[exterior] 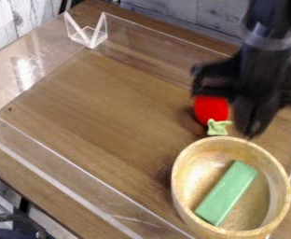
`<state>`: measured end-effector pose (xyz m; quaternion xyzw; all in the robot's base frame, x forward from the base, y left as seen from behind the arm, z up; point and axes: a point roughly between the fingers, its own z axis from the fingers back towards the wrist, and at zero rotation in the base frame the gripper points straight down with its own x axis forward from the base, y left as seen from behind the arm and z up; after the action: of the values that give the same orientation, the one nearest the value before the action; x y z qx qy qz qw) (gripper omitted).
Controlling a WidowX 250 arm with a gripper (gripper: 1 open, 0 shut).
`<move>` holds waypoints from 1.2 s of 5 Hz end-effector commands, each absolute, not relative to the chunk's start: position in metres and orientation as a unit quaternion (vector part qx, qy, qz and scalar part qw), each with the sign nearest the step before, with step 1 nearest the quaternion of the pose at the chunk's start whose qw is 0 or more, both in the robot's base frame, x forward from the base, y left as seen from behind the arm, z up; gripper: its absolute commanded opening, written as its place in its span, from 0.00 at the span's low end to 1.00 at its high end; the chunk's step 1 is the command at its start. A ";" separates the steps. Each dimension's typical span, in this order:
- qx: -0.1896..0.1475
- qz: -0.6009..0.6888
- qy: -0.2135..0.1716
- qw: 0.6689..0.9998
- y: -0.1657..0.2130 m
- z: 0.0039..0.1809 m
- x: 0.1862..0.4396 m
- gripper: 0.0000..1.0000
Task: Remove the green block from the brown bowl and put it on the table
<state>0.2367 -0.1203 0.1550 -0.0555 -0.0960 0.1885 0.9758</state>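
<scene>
The green block (227, 193) lies flat and aslant inside the brown bowl (186, 171), which stands on the table (111, 103) at the front right. Nothing touches the block. My gripper (252, 126) hangs above the bowl's far rim, dark and blurred by motion. Its fingers look drawn together with nothing between them.
A red strawberry-like toy (212, 108) with a green stem (218, 125) sits just behind the bowl, partly under my gripper. Low clear plastic walls (18, 140) edge the tabletop, and a clear angled stand (86, 30) sits at the far left corner.
</scene>
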 end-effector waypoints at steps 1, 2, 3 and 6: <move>-0.070 0.193 -0.111 0.972 -0.111 0.164 0.231 1.00; -0.072 0.200 -0.106 0.971 -0.100 0.160 0.220 1.00; -0.077 0.207 -0.104 0.970 -0.104 0.139 0.223 1.00; -0.084 0.168 -0.092 0.978 -0.104 0.101 0.232 1.00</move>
<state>0.2272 -0.1034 0.0936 -0.0761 -0.0798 0.1664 0.9799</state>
